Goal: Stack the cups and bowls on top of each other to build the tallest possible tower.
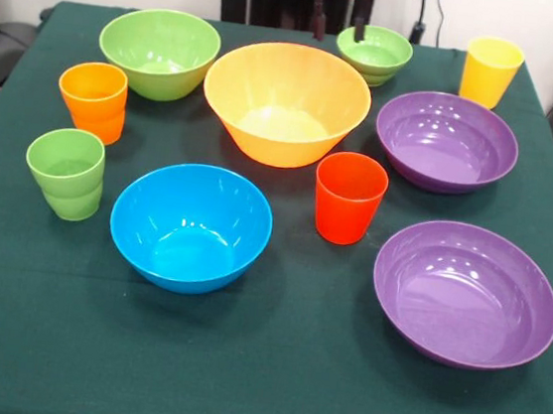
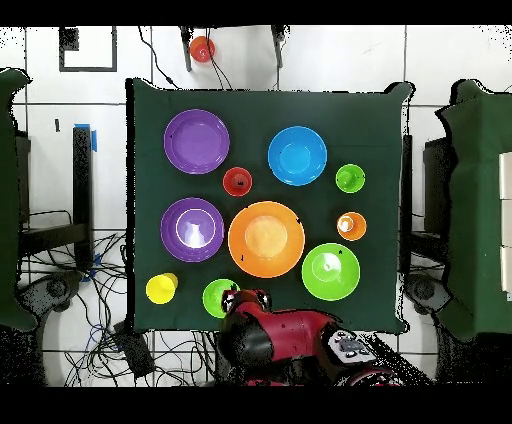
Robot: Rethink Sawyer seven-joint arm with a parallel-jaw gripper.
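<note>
Nothing's stacked, everything sits apart on the green table (image 1: 266,386). The big orange bowl (image 1: 286,103) is in the middle toward the robot's edge, with the medium green bowl (image 1: 159,51) and small green bowl (image 1: 374,53) either side of it along that edge. The blue bowl (image 1: 191,225) and red cup (image 1: 348,197) sit mid-table. Both purple bowls (image 1: 466,293) line one side, the yellow cup (image 1: 490,71) is at that side's robot corner, and the orange cup (image 1: 93,100) and green cup (image 1: 66,172) are on the opposite side. The gripper (image 1: 339,19) hangs empty over the robot's edge, fingers apart.
</note>
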